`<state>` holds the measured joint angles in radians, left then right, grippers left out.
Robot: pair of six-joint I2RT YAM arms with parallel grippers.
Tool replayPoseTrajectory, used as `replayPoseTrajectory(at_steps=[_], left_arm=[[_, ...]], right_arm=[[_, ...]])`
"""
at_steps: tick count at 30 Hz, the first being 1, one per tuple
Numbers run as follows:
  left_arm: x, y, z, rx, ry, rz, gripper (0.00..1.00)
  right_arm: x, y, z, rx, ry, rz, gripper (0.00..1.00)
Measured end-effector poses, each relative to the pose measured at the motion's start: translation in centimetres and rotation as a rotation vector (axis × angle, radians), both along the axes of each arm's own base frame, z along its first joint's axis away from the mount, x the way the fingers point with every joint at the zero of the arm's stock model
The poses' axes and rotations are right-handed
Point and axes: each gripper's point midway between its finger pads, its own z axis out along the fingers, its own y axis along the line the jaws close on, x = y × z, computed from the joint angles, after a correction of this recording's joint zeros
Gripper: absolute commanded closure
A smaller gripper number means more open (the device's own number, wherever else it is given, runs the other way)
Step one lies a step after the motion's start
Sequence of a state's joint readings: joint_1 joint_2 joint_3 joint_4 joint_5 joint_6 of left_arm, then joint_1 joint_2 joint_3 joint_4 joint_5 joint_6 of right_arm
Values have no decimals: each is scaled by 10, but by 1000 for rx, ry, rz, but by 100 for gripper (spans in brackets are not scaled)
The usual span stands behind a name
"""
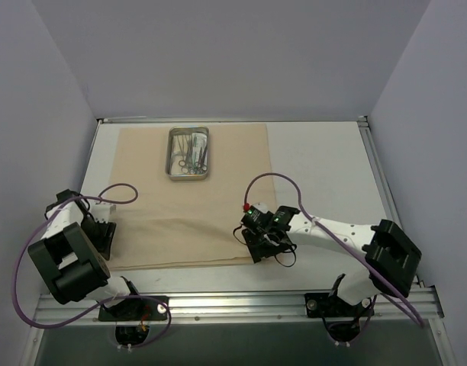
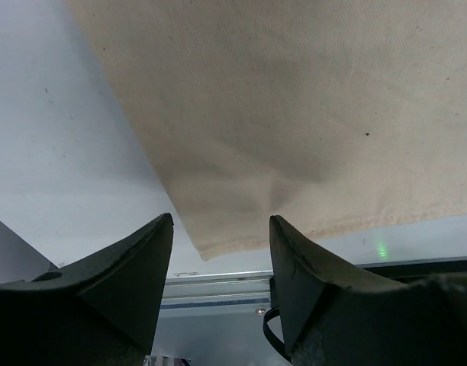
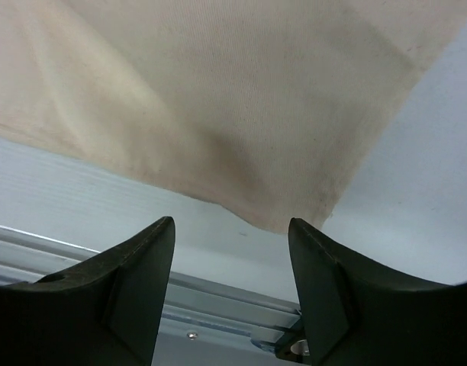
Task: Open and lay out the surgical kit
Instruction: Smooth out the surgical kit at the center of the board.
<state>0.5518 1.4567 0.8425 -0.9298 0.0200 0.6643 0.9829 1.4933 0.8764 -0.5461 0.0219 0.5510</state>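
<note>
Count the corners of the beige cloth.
4. The cloth lies spread: far-left corner, far-right corner, near-left corner in front of the open left gripper, near-right corner in front of the open right gripper. The two near corners are hidden from the top view.

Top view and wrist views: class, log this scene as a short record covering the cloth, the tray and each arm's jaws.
Cloth: beige, spread flat on the table
Tray: steel, on the cloth's far part, instruments inside
Left gripper: jaws apart, empty, at the cloth's near left corner
Right gripper: jaws apart, empty, at the cloth's near right corner
</note>
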Motion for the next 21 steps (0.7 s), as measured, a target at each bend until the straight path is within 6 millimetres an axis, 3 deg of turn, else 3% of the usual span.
replayPoseTrajectory(at_steps=[4, 8, 11, 12, 15, 16, 19, 20, 21], left_arm=[[-7, 2, -4, 18, 27, -5, 39], [-16, 1, -7, 23, 53, -14, 47], [-16, 1, -7, 26, 54, -22, 66], [-16, 2, -8, 28, 51, -24, 77], [-15, 2, -8, 30, 48, -29, 97], [-15, 3, -9, 31, 47, -31, 98], [-14, 3, -8, 34, 43, -38, 98], [-15, 3, -7, 37, 39, -44, 98], [-15, 4, -6, 43, 36, -49, 98]], right_arm=[[20, 6, 35, 157, -77, -90, 42], [50, -6, 54, 263, -155, -243, 42], [60, -27, 40, 231, -172, -351, 43], [60, -32, 33, 214, -170, -377, 45], [50, -44, 6, 162, -131, -419, 53], [47, -46, -2, 147, -117, -428, 65], [39, -52, -22, 116, -86, -452, 87], [37, -53, -26, 112, -82, -458, 100], [37, -53, -26, 120, -83, -464, 100]])
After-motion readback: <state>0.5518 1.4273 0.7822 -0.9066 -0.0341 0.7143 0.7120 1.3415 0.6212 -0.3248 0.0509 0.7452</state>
